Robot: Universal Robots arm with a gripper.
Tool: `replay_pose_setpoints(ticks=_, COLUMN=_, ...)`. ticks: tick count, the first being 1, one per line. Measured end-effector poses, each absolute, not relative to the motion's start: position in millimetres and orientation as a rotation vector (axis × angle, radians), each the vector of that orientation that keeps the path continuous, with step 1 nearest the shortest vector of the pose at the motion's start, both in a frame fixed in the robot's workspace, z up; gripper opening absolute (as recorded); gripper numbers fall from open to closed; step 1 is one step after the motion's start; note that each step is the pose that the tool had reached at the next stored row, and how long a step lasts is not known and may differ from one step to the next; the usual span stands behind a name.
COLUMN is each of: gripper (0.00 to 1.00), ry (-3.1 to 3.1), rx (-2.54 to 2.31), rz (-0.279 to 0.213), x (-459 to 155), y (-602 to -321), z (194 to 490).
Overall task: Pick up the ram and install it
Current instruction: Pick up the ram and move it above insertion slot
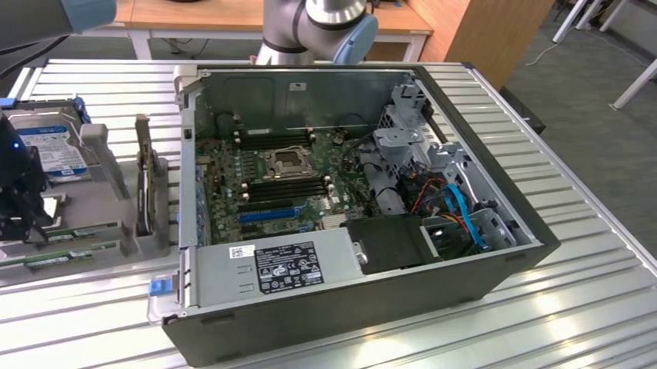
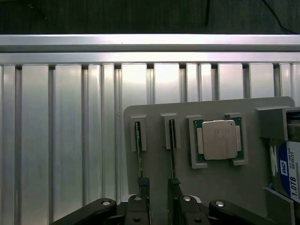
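Two green ram sticks stand on edge in the slots of a grey holder tray; one ram stick and the other ram stick appear edge-on in the wrist view. In the exterior view they lie at that view's far left. My gripper hovers over the tray, open, with one fingertip near each stick's end and only bare tray between them. It holds nothing. In the exterior view the gripper is a dark shape above the sticks.
The open computer case holds the motherboard with black memory slots and a blue slot. On the tray sit a CPU, a hard drive and an upright card. The table is ribbed metal.
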State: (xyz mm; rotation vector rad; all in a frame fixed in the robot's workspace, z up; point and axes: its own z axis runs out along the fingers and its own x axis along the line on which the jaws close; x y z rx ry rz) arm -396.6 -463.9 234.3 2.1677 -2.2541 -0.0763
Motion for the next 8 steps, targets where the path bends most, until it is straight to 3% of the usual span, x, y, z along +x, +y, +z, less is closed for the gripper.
replay_pose_setpoints(ticks=8, gripper=0.3, ry=-2.254, rx=2.168, rz=-0.076, x=-396.9, y=-470.8, z=234.3)
